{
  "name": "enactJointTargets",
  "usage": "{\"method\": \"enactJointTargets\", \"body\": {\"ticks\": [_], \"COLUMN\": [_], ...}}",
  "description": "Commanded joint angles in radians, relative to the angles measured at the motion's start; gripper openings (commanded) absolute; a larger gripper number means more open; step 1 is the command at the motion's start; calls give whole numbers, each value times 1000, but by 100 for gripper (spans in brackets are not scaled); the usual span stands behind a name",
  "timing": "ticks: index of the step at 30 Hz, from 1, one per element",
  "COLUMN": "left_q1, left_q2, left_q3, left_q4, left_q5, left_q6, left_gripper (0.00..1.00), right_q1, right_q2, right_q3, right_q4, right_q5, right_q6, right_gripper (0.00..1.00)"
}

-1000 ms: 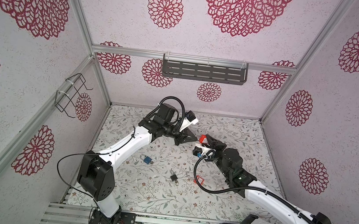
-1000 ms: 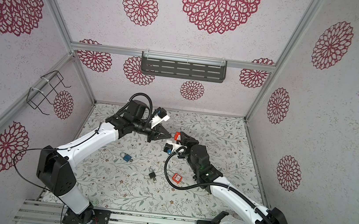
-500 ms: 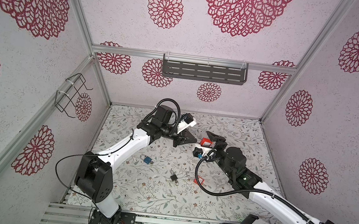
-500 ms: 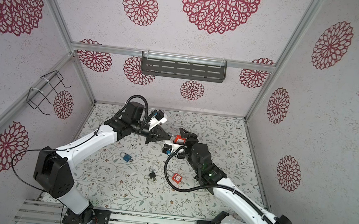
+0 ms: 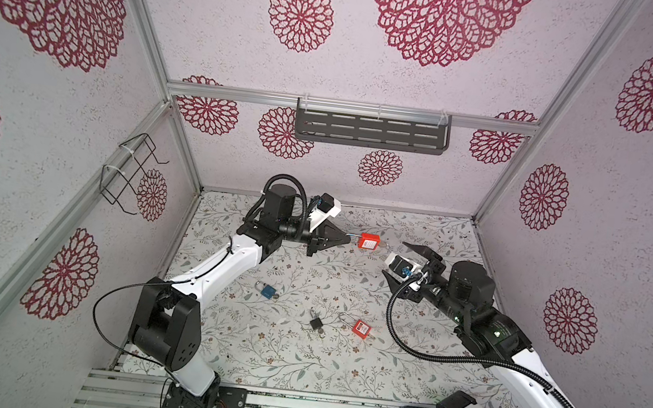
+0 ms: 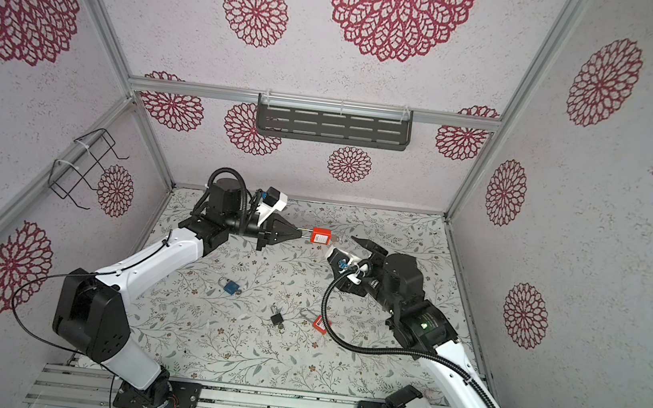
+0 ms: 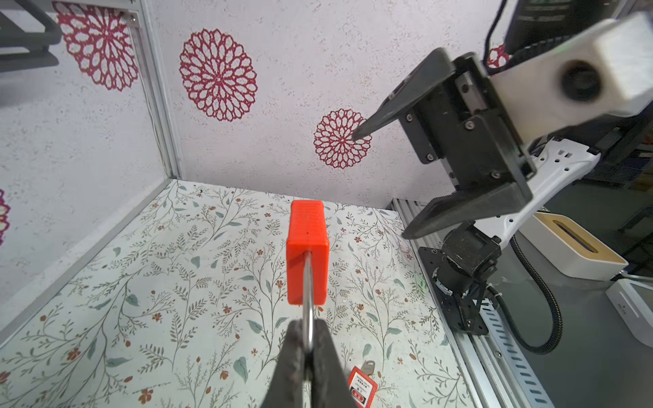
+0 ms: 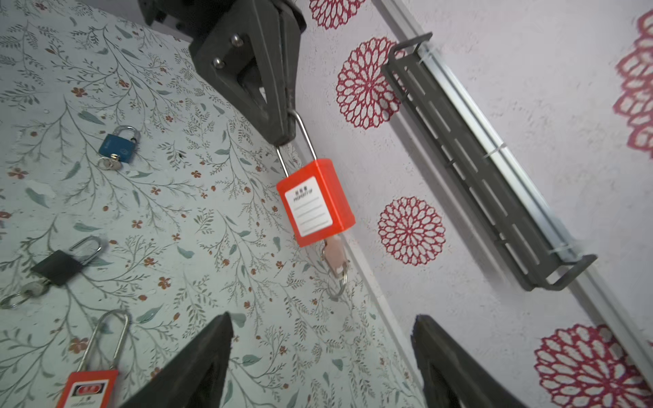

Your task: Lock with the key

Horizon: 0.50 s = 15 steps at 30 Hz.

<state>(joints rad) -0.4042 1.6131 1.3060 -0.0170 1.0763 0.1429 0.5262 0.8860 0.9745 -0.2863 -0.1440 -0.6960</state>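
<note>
A red padlock [image 5: 369, 243] hangs in the air over the back of the floral table. My left gripper [image 5: 348, 239] is shut on its steel shackle, as the left wrist view shows [image 7: 308, 339]. A key [image 8: 334, 252] with a ring sticks out of the end of the padlock [image 8: 315, 203] away from the shackle. My right gripper [image 5: 396, 259] stands open a short way right of the lock, touching nothing. Its fingers [image 8: 212, 353] are wide apart, with only table and wall between them.
On the table lie a blue padlock [image 5: 268, 290], a black padlock [image 5: 316, 324] and a second red padlock [image 5: 361, 328], each with a key. A dark shelf [image 5: 370, 132] hangs on the back wall and a wire basket [image 5: 127, 174] on the left wall.
My right gripper has opened, let go at the red padlock's key end and drawn back to the right. The left gripper still holds the shackle and has shifted slightly.
</note>
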Motion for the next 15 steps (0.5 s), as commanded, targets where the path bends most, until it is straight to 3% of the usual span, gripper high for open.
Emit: {"method": "enactJointTargets", "body": {"ticks": [1,9,15], "left_q1": [22,44,45], "left_q2": [-44,-64,-63], "left_q3": [-41,-124,-134], "left_q4": [135,310,360], "left_q5": [58,106,132], "left_q6": [-19,-61,-91], "left_gripper": [0,0,0], "right_q1": [-100,-290,-327], "right_q2": [23,124,231], "right_q3": [55,131,215], "right_q4": [-162,-215,-204], "right_q5": [-262,-626,-810], "right_q6": [199,378,483], "right_gripper": [75,60,51]}}
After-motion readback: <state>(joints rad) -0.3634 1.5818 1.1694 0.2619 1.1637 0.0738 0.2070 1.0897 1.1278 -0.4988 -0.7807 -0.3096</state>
